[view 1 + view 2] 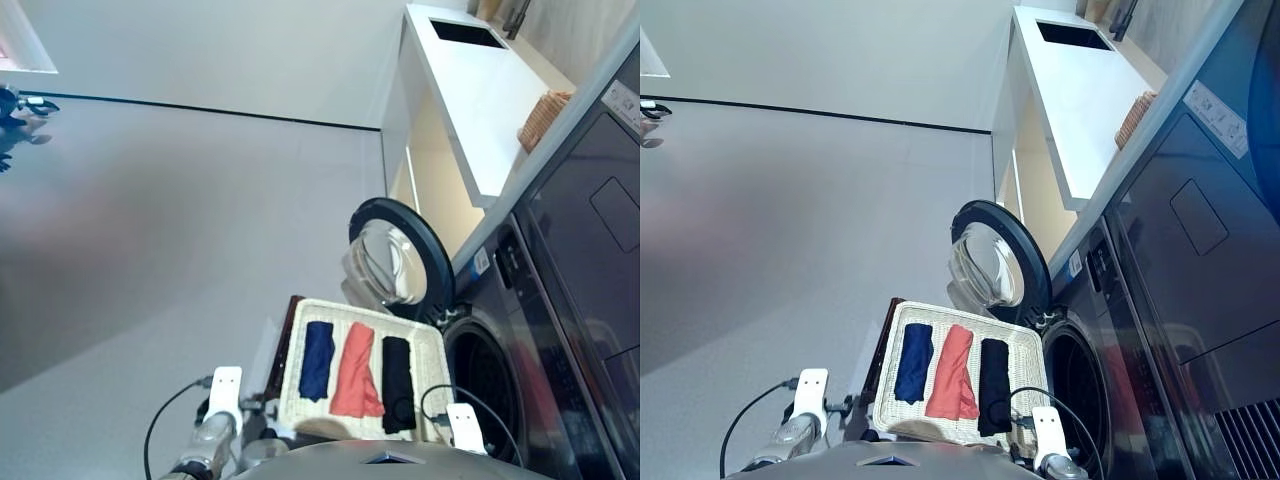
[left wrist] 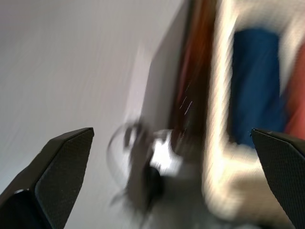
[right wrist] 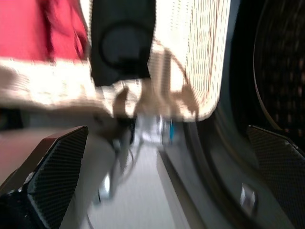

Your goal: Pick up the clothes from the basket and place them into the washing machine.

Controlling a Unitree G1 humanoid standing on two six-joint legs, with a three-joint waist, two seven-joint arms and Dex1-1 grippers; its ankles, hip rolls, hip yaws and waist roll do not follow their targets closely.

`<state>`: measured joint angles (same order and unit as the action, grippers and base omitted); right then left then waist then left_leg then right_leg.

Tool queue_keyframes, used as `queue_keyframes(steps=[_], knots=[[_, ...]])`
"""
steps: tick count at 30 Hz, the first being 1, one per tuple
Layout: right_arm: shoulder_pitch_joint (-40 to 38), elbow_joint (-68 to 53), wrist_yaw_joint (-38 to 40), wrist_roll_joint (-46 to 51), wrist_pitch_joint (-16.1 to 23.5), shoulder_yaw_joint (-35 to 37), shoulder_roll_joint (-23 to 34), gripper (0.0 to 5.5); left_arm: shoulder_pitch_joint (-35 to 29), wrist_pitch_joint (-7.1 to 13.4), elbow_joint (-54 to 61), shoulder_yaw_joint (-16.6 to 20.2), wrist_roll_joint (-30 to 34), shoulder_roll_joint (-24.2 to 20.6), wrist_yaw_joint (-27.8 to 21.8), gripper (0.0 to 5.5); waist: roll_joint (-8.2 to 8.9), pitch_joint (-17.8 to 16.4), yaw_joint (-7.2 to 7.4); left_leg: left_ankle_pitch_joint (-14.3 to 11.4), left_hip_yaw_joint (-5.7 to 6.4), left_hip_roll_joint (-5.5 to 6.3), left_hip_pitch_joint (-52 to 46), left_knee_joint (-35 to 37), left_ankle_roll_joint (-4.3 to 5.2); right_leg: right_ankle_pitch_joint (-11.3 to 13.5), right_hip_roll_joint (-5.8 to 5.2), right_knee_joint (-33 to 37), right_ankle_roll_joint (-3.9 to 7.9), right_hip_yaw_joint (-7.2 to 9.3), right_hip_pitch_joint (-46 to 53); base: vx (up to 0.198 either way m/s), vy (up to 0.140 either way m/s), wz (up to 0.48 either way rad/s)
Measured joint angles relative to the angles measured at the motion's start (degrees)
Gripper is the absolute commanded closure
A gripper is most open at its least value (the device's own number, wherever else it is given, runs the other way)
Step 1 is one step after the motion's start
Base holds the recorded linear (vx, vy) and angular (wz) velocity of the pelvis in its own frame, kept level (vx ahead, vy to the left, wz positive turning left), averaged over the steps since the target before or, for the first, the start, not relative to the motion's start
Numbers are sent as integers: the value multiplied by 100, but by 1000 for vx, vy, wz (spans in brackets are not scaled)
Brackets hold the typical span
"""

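Three clothes (image 1: 356, 372) in basket (image 1: 296, 372) — just ahead of both pincers, left (image 2: 171, 183) & right (image 3: 167, 179) spread wide, empty.

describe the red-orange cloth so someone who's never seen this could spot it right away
Find the dark grey washing machine with its round door swung open. In front of the drum sits a cream-white wicker basket holding three folded cloths side by side. The red-orange cloth is the middle one, between the navy blue cloth and the black cloth.
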<state>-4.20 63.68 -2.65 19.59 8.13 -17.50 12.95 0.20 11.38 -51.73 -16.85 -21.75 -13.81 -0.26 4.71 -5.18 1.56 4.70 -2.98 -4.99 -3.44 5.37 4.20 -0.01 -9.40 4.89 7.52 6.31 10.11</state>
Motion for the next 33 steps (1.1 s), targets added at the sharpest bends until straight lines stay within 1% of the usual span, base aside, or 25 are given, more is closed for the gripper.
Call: queue_keyframes(steps=[1, 3, 4, 5, 6, 7, 8, 10, 11, 12, 14, 16, 18, 19, 21, 22, 23, 25, 27, 31, 33], knots=[[-31, -366, 12, 32, -12, -3, 35, 0, -8, -20, 300, -5, -75, -3, 18, 0, -6, -60, 23, 13, -2, 5, 0, -1, -5, 15, 0, -1, 10, -4, -1, 0, 0, 0], [-141, -1304, 26, 156, 6, -2, 145, 0, -2, -15, 1012, -26, -174, -35, 82, 0, -109, -280, 88, 36, 1, 2, 34, 3, -7, 42, 5, 0, 7, -8, -58, -60, -4, 3], [-161, -1685, 55, 189, -28, -13, 202, 0, 3, -38, 1250, -31, -185, -47, 117, 0, -166, -347, 122, 49, 2, -1, 89, 2, -7, 62, 30, 0, 8, -13, -102, -71, -10, -11], [-154, -2028, 75, 223, 53, -6, 269, 0, 4, -8, 1464, -24, -191, -51, 135, 0, -219, -414, 147, 61, -4, -8, 152, 2, 2, 95, 31, 0, 6, -23, -157, -75, -16, -23], [-151, -2383, 118, 253, 54, -6, 345, 0, -17, -22, 1661, -52, -197, -55, 169, 0, -271, -491, 156, 91, -6, -14, 215, 2, -3, 127, 33, 0, 8, -30, -226, -50, -14, -17], [-159, -2723, 152, 300, 68, -6, 431, 0, -20, -26, 1872, -83, -197, -61, 227, 0, -298, -569, 158, 115, -4, -20, 265, 1, -6, 147, 57, -2, 7, -31, -277, -83, -12, 4], [-151, -2949, 178, 365, 96, -6, 481, 0, -26, -25, 1996, -93, -197, -61, 267, 0, -308, -626, 154, 135, -1, -28, 313, 1, -11, 164, 57, -2, 3, -30, -315, -73, -10, 7], [-86, -3488, 280, 483, 133, -1, 558, 0, -107, -40, 2155, -104, -242, -59, 385, 0, -299, -736, 147, 181, 1, -52, 465, 0, -7, 202, 94, -4, -9, -36, -467, -78, -14, -9], [-41, -3785, 356, 492, 130, -16, 598, 0, -199, -42, 2202, -146, -240, -80, 467, 0, -306, -834, 145, 210, -2, -67, 539, -2, -8, 229, 106, -5, -16, -48, -545, -57, -24, -14], [49, -4020, 389, 492, 212, -28, 616, 0, -311, -40, 2271, -181, -240, -122, 523, 0, -298, -983, 143, 249, -9, -85, 613, -7, -6, 273, 101, -4, -27, -53, -618, 0, 0, 0], [223, -4413, 458, 489, 262, -51, 664, 0, -483, -43, 2373, -363, -232, -190, 589, 0, -284, -1235, 140, 287, -9, -98, 673, -47, 0, 305, 143, -4, -28, -55, -679, -28, -17, -16], [428, -4752, 555, 488, 276, -136, 674, 0, -643, -40, 2475, -492, -198, -224, 713, 0, -262, -1328, 129, 319, -54, -116, 907, -51, 31, 371, 179, -6, -38, -116, -942, -32, -15, -44], [786, -5090, 634, 476, 343, -266, 698, 0, -959, -39, 2517, -612, -66, -276, 787, 0, -229, -1630, 129, 397, -70, -128, 1031, -53, 16, 440, 214, -7, -54, -160, -1084, 0, 0, 0], [960, -5203, 659, 474, 359, -305, 696, 0, -1147, -42, 2518, -722, 22, -299, 862, 0, -216, -1785, 127, 399, -85, -137, 1057, -53, 35, 461, 221, -7, -57, -170, -1122, 0, 0, 0], [1222, -5450, 728, 490, 386, -377, 689, 0, -1471, -39, 2562, -954, 194, -270, 968, 0, -208, -1950, 130, 436, -232, -174, 1193, -54, 30, 495, 230, -14, -54, -194, -1266, -58, -4, -75], [1385, -5515, 737, 490, 395, -459, 691, 0, -1653, -41, 2563, -1021, 273, -246, 1012, 0, -184, -2068, 129, 448, -256, -177, 1214, -55, 24, 506, 235, -17, -54, -215, -1306, -66, -1, -106], [1453, -5571, 745, 490, 398, -528, 691, 0, -1796, -39, 2565, -1089, 284, -291, 1043, 0, -168, -2139, 121, 462, -275, -182, 1255, -56, 9, 511, 238, -27, -55, -244, -1367, -72, -5, -140], [1678, -5781, 786, 492, 415, -670, 692, 0, -2130, -36, 2567, -1273, 406, -235, 1166, 0, -136, -2241, 132, 464, -336, -193, 1436, -102, 6, 512, 244, -96, -55, -323, -1588, -81, -19, -121], [1839, -5978, 845, 507, 507, -763, 696, 0, -2495, -35, 2564, -1455, 517, -189, 1263, 0, -126, -2414, 146, 459, -353, -204, 1659, -279, 4, 513, 249, -169, -55, -320, -1752, -82, -18, 9], [2365, -6020, 861, 556, 512, -1154, 692, 0, -2911, -28, 2562, -1650, 523, -71, 1456, 0, -103, -2492, 141, 429, -363, -264, 2152, -541, -4, 466, 298, -491, -66, -338, -2285, -81, -17, -42], [2721, -6023, 895, 563, 536, -1315, 577, 0, -3042, -20, 2562, -1683, 524, -21, 1561, 0, -94, -2496, 141, 419, -361, -281, 2462, -699, -17, 406, 307, -737, -73, -362, -2650, -69, -27, -67]])
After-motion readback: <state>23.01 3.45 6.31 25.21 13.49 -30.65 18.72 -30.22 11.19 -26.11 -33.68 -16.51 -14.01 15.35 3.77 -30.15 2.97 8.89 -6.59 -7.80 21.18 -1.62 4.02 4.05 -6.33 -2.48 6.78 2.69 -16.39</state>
